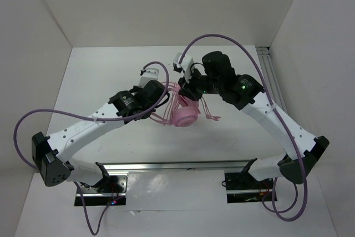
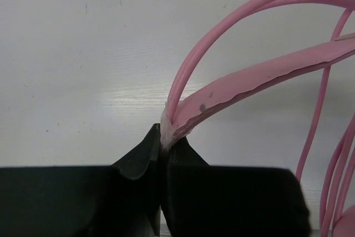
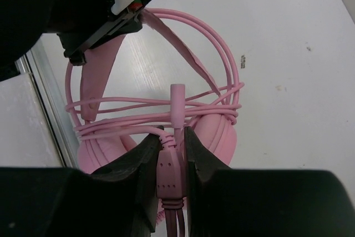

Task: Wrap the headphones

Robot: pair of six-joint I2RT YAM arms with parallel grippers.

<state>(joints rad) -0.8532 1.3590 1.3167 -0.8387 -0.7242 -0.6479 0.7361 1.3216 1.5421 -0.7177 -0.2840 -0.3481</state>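
Observation:
The pink headphones (image 1: 186, 116) are held up over mid-table between both arms, with the cord looped several times around the earcups (image 3: 219, 131). My left gripper (image 1: 165, 97) is shut on the flat pink headband (image 2: 249, 79), which is pinched at its fingertips (image 2: 165, 140). My right gripper (image 1: 187, 89) is shut on the cord's pink junction block (image 3: 168, 170) just above the wrapped loops (image 3: 133, 104); its jaws (image 3: 169, 140) press on both sides of the block. The left gripper also shows in the right wrist view (image 3: 105, 20), holding the headband's top.
White walls enclose the table on the left, back and right. A metal rail (image 1: 177, 166) with both arm bases runs along the near edge. Purple robot cables (image 1: 233, 40) arc above the arms. A short pink cord end (image 1: 211, 116) lies right of the earcup.

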